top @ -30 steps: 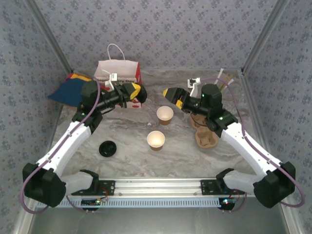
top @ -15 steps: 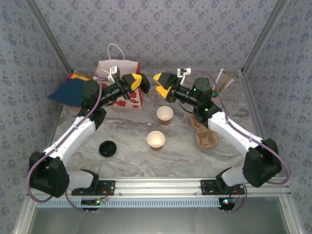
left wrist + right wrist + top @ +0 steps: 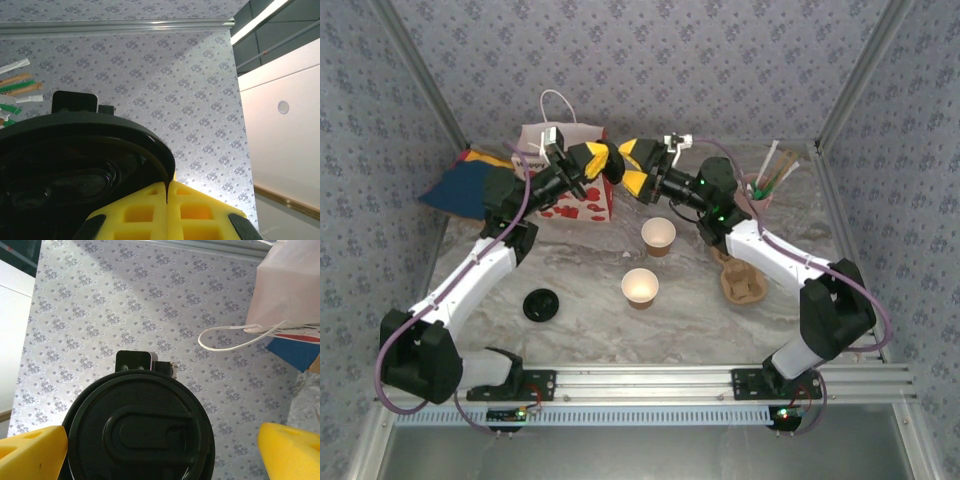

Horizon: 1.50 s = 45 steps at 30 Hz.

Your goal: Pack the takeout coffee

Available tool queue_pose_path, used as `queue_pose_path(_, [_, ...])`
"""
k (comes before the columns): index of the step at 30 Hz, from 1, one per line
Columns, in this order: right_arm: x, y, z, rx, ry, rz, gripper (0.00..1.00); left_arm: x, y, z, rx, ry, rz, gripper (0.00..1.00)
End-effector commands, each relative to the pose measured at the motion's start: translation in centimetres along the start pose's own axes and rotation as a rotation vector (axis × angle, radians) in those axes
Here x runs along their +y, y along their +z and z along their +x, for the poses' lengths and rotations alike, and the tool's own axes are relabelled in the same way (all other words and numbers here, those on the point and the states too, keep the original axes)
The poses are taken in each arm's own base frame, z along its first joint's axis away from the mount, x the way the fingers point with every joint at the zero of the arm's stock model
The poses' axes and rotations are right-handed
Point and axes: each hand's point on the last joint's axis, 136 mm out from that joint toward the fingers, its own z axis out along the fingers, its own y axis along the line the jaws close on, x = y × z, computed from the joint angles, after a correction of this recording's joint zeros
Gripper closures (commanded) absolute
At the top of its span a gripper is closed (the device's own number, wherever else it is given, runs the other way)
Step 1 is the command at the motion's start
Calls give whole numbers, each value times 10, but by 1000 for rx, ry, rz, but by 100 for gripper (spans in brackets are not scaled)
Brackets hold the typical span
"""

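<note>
Top external: the black lid (image 3: 142,432) is clamped in the left claw (image 3: 167,197), with the spread right claw (image 3: 632,167) just short of it. The far cup (image 3: 658,236) and near cup (image 3: 640,286) stand uncovered on the surface (image 3: 580,270). A handover is judged underway, and closure of the right claw is required next.

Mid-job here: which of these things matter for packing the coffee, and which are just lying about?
Job: far cup, near cup, black lid pinched in left pincer, second lid on table.
Lying about: pink straw cup, blue cloth, paper bag, pulp carrier; the last two may serve later.
</note>
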Motion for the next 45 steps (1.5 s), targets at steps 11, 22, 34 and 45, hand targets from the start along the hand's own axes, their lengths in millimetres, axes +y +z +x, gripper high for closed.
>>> queue_pose_path(11, [36, 6, 5, 24, -2, -116, 5, -24, 3, 9, 33, 56, 69, 100])
queue_pose_path(22, [-3, -31, -10, -68, -37, 64, 4, 27, -22, -2, -15, 92, -186, 100])
queue_pose_path(34, [-24, -65, -11, -80, -135, 257, 4, 118, -98, -5, -42, 213, -803, 67])
queue_pose_path(45, [-52, -110, -3, -68, -257, 525, 0, 203, -147, -5, 58, 311, -1339, 41])
